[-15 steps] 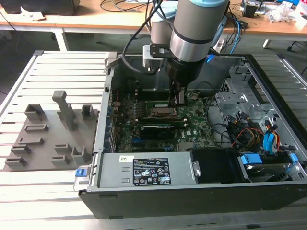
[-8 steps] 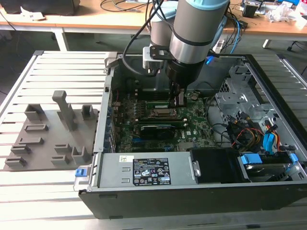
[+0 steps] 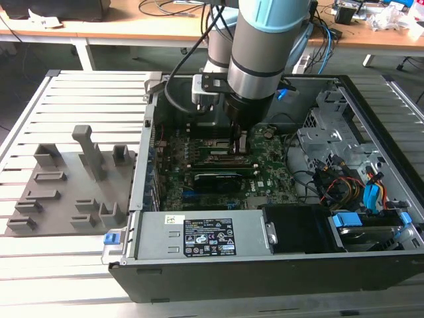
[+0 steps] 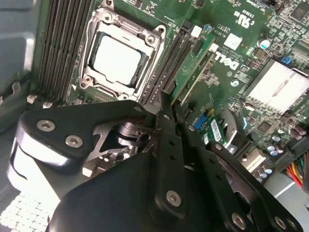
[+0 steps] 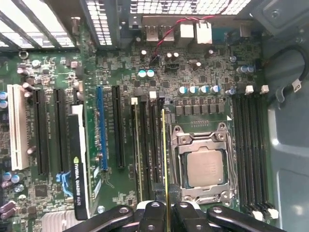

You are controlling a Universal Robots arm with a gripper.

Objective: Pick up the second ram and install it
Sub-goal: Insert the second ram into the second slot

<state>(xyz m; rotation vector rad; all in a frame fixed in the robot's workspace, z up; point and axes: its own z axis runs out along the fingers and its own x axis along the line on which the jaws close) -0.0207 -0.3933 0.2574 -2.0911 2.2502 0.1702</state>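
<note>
One arm is seen in the exterior view, reaching down into an open computer case (image 3: 371, 119) that lies on a slatted metal bench (image 3: 79, 93). Toward the bench's edge at the exterior view's left, a grey fixture tray (image 3: 69, 182) with upright pegs and low pockets is set just beside the case. Inside the case, the motherboard (image 3: 271, 172) is exposed, and a graphics card (image 3: 218, 180) is seated near its front edge. The gripper (image 3: 240, 140) is lowered over the memory slots (image 3: 218, 158) at the board's middle.

The second ram (image 5: 164, 159) is seen edge-on in the first wrist view, clamped between the fingertips (image 5: 152, 215) and standing upright over a slot just beside the CPU socket (image 5: 205, 166). In the second wrist view the same stick (image 4: 186, 72) is held by the closed gripper (image 4: 170, 108); whether it is fully seated cannot be told. Another stick (image 4: 203, 72) is already installed in the neighbouring slot. Toward the exterior view's right, a drive cage (image 3: 331, 142) and bundled cables (image 3: 344, 189) are noted.
</note>
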